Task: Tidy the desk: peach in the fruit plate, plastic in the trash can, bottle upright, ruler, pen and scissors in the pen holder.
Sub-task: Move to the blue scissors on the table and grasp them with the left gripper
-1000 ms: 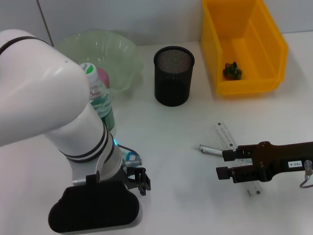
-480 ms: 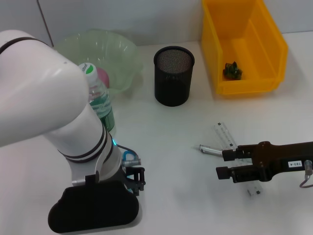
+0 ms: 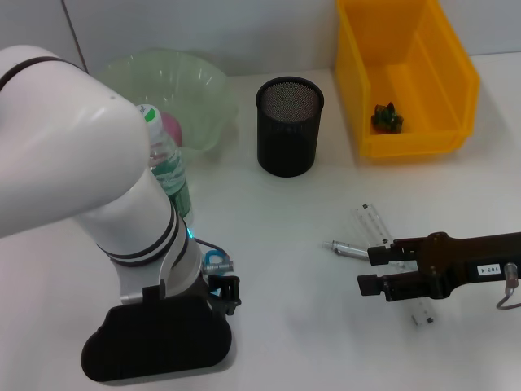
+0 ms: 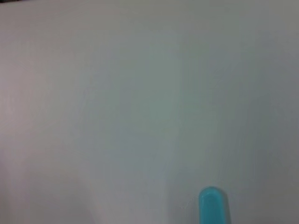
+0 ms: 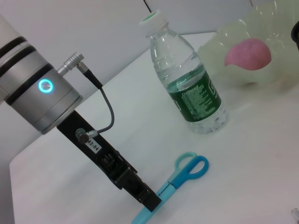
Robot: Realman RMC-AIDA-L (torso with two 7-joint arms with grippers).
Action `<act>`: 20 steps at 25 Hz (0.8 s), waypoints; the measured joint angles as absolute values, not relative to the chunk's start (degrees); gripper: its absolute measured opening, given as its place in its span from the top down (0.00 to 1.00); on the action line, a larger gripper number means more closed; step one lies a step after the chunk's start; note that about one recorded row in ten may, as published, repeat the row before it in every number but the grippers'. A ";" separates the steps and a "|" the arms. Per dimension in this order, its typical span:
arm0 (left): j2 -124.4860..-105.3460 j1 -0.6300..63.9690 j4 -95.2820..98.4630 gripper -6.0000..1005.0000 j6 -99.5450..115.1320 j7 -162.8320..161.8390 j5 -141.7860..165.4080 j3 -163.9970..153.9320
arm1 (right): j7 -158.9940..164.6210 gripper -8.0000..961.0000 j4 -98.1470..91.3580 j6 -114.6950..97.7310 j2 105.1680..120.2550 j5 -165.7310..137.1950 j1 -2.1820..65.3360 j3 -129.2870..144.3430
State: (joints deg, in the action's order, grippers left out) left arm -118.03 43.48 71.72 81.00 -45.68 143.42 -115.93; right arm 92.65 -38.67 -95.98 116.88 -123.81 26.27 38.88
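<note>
Looks like the scissors [image 5: 180, 178] step: they lie flat on the surface beside the upright bottle [image 5: 187, 88], with the left gripper [image 5: 148, 201] low over their blades, can't tell its jaws. Right gripper [image 3: 365, 270] hovers near the ruler [image 3: 376, 227] and pen [image 3: 348, 249], jaws spread. Next: pinch the scissors, carry to the pen holder [image 3: 289, 125].

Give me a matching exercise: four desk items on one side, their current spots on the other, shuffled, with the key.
Items:
1. peach
2. bottle
3. plastic
4. ruler

Spots:
A. in the yellow bin
B. flat on the desk beside the right gripper
C. in the green plate
D. upright beside the plate

Pairs: 1-C, 2-D, 3-A, 4-B
</note>
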 joint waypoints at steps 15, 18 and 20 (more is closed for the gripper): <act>-118.03 43.50 71.91 0.65 80.72 -46.28 143.08 -116.23 | 92.65 0.32 -38.67 -95.98 116.88 -123.90 26.36 38.93; -118.03 43.45 71.96 0.63 80.68 -46.48 143.08 -116.31 | 92.66 0.32 -38.67 -96.05 116.88 -123.90 26.29 38.93; -118.03 43.44 71.95 0.61 80.67 -46.55 143.06 -116.39 | 92.67 0.32 -38.67 -96.10 116.88 -123.90 26.12 38.93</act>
